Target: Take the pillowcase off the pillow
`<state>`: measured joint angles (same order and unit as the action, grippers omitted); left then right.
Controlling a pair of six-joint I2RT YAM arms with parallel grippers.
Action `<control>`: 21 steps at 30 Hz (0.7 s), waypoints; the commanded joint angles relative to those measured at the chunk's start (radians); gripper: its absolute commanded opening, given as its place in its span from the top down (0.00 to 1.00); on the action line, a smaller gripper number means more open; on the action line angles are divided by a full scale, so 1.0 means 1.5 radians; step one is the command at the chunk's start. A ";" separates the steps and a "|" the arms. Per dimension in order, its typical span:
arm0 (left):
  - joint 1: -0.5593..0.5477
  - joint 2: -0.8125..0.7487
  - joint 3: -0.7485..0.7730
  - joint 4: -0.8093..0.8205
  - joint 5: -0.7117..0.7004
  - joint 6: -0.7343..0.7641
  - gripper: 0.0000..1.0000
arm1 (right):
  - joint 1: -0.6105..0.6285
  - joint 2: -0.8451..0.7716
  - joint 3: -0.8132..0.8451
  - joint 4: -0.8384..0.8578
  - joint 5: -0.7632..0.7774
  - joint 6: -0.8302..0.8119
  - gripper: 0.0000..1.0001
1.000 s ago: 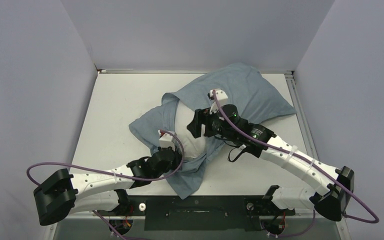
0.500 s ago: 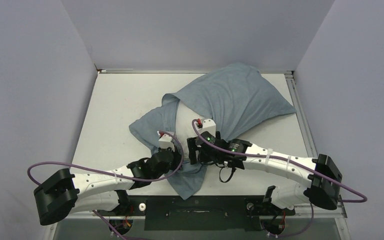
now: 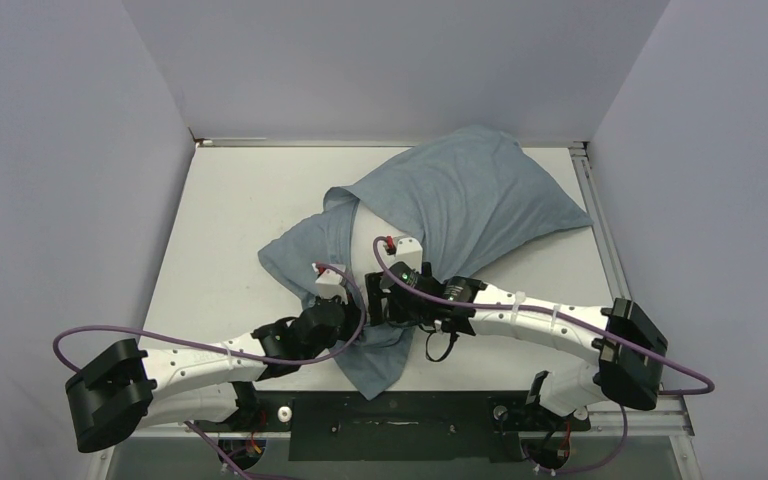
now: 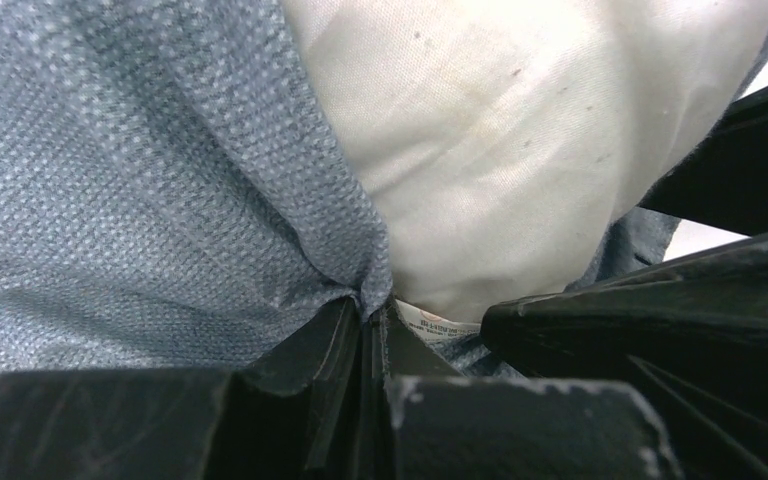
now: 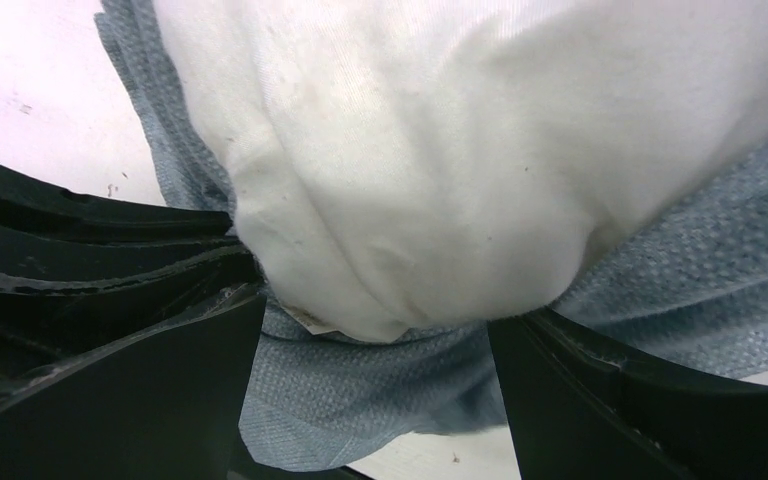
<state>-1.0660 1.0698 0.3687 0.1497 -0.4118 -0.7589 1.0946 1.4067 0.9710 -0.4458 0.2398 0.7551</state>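
The grey-blue pillowcase (image 3: 470,195) lies across the table's middle, still round the far part of the white pillow (image 3: 368,238), whose near end is bared. My left gripper (image 3: 348,322) is shut on the pillowcase's near edge; the left wrist view shows its tips (image 4: 372,310) pinching a fold of grey-blue cloth (image 4: 140,190) beside the pillow (image 4: 520,140). My right gripper (image 3: 385,308) is open right next to it. In the right wrist view it (image 5: 375,322) straddles the pillow's near end (image 5: 440,150), with pillowcase cloth (image 5: 360,400) lying underneath.
The white table (image 3: 230,200) is walled in by grey panels at the left, back and right. A metal rail (image 3: 600,230) runs along its right edge. Both arms crowd together at the near middle; the right gripper's black fingers (image 4: 740,170) show in the left wrist view.
My right arm has swung from above the pillowcase's middle back toward me and come down at the pillow's bared near end, beside the left gripper. The left gripper has kept its hold and place.
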 commanded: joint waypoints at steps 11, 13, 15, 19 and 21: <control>-0.003 -0.008 -0.004 0.035 0.023 -0.005 1.00 | 0.003 0.002 0.011 0.035 0.023 0.041 0.15; -0.003 -0.012 -0.005 0.035 0.022 -0.005 1.00 | 0.002 0.023 -0.004 0.048 0.023 0.048 0.11; -0.004 -0.015 -0.006 0.036 0.022 -0.005 1.00 | -0.002 0.043 -0.019 0.070 0.027 0.053 0.09; -0.003 -0.022 -0.011 0.037 0.025 -0.005 1.00 | -0.028 0.080 -0.046 0.146 -0.004 0.052 0.17; -0.003 -0.026 -0.013 0.038 0.027 -0.006 1.00 | -0.044 0.095 -0.052 0.195 -0.031 0.044 0.35</control>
<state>-1.0660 1.0603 0.3500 0.1623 -0.4023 -0.7593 1.0737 1.5063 0.9192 -0.3222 0.2501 0.8135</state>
